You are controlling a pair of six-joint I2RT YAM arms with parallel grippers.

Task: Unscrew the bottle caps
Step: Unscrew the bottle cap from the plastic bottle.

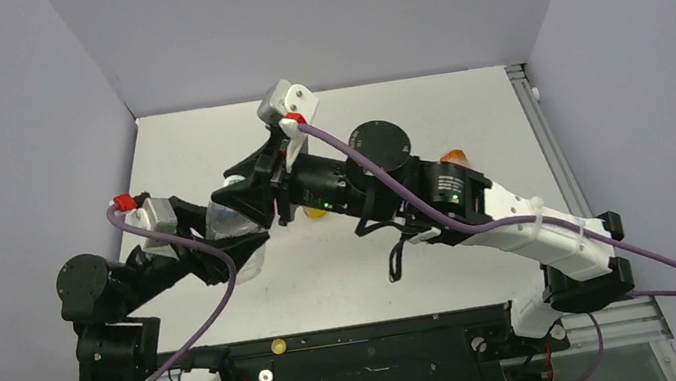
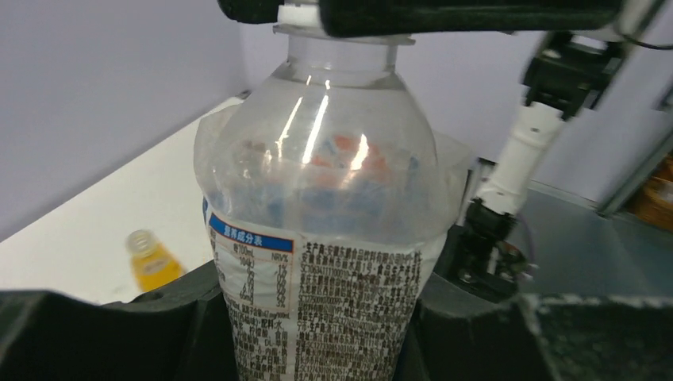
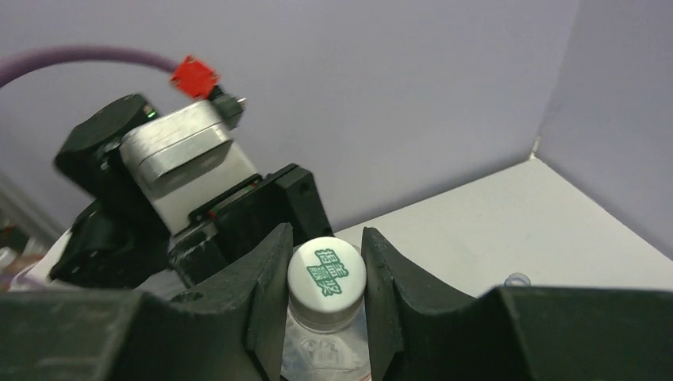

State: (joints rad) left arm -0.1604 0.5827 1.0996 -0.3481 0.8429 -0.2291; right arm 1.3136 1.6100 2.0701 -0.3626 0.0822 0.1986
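My left gripper [image 2: 321,337] is shut on the body of the clear water bottle [image 2: 325,238] with the white-blue label and holds it upright. In the top view the bottle [image 1: 234,228] is in the air above the table's left middle, with the left gripper [image 1: 240,253] around it. My right gripper [image 3: 324,255] is shut on this bottle's whitish cap [image 3: 326,274], which has green print on top and sits on the neck. In the top view the right gripper [image 1: 249,199] is over the bottle. The right fingers [image 2: 444,12] cross the bottle's top in the left wrist view.
A yellow juice bottle [image 2: 151,260] stands on the table beyond, partly hidden under the right arm in the top view [image 1: 315,212]. An orange drink bottle [image 1: 453,157] peeks out behind the right arm. A small yellow cap [image 1: 278,346] lies on the near black rail. The Pepsi bottle is hidden.
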